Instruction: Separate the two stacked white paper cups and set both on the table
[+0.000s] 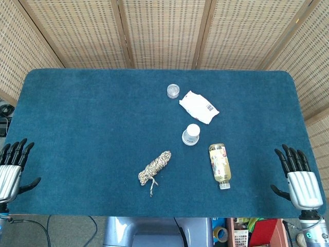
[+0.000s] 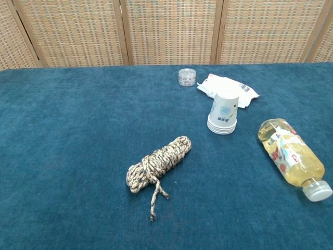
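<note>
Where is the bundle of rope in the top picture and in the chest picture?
Head view: the rope bundle lies low and a bit left of middle on the blue table.
Chest view: the rope bundle lies near the middle, toward the front.
Shared landmark: the stacked paper cups stand up and to the right of it in both.

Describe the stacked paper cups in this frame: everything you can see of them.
The stacked paper cups stand upside down on the blue table cloth, rims down and flat base up. They look like white paper with a small bluish print on the side; several rims show nested at the bottom. From the head view they read as a white disc. They stand upright, just in front of the white packet and apart from the bottle and rope. Neither hand touches them.
</note>
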You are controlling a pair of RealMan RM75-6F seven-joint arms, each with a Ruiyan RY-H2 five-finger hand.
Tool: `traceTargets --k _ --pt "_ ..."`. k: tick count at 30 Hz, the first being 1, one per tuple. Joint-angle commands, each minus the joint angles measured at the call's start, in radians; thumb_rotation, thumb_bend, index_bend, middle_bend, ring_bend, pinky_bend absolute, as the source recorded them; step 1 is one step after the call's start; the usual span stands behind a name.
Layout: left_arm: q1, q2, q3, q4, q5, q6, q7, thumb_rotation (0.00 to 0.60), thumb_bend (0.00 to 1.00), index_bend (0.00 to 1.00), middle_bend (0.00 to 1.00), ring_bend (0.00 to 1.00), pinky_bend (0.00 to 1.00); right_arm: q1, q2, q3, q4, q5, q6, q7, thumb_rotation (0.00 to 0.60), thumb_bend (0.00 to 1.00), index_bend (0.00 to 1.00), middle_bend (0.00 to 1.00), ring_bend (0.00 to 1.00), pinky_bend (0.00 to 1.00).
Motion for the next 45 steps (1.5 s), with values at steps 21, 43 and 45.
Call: traceTargets --k 21,43,45 --pt "0.005 0.004 -0.014 -0.014 -0.031 0.001 0.027 0.600 0.13 0.00 0.00 0.00 0.00 0.134 0.058 0.073 -0.186 0.007 -0.141 -0.145 0.600 0.13 0.14 0.00 0.00 0.17" --pt "-0.016 -0.023 -0.030 0.037 -0.103 -0.060 0.045 0.600 0.13 0.00 0.00 0.00 0.00 0.658 -0.201 0.276 -0.294 0.662 -0.491 -0.727 0.600 0.13 0.25 0.03 0.00 0.29" --pt "-0.015 -0.022 -0.033 0.040 -0.105 -0.056 0.042 0.600 0.13 0.00 0.00 0.00 0.00 0.686 -0.222 0.279 -0.262 0.702 -0.491 -0.739 0.600 0.14 0.25 0.03 0.00 0.29"
